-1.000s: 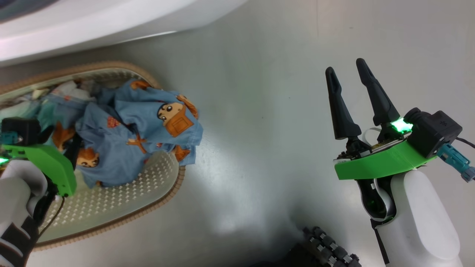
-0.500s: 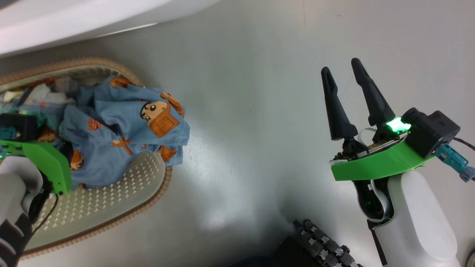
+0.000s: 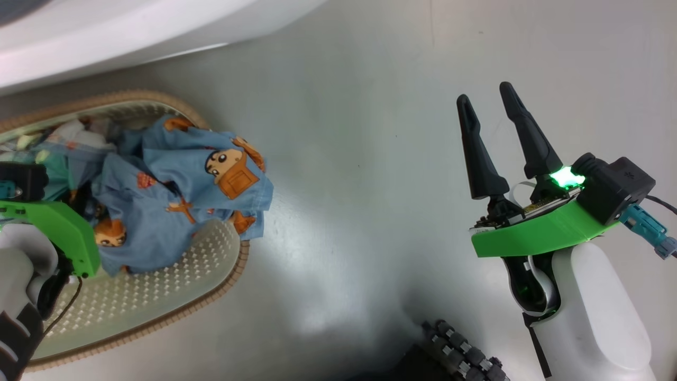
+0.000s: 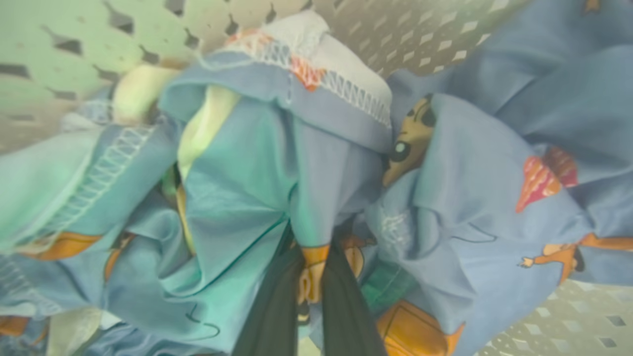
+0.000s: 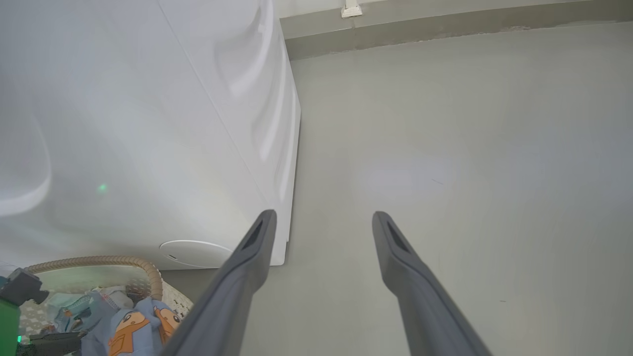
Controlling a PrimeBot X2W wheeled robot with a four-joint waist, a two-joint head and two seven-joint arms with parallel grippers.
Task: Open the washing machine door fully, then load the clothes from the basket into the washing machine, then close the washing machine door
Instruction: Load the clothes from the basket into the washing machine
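The clothes (image 3: 180, 201), light blue with orange-brown cartoon figures, lie bunched in the cream basket (image 3: 222, 286) on the floor at the left. In the left wrist view my left gripper (image 4: 309, 247) is shut, with a fold of the clothes (image 4: 470, 198) pinched between its dark fingers. From the head, its fingers are buried in the pile behind the green wrist mount (image 3: 53, 227). My right gripper (image 3: 485, 94) hangs open and empty over bare floor, far right of the basket. The white washing machine (image 3: 106, 32) runs along the top left. The washing machine door is out of view.
The right wrist view looks past my open right gripper (image 5: 324, 216) at the washing machine's white side (image 5: 148, 123), the basket rim (image 5: 99, 260) and the clothes (image 5: 133, 321) below it. Grey floor (image 3: 344, 159) spreads between the arms. My base's treaded wheel (image 3: 460, 354) sits at the bottom.
My left gripper has shut on a fold of the clothes in the basket. The head camera has shifted slightly. The right arm has stayed where it was, still open.
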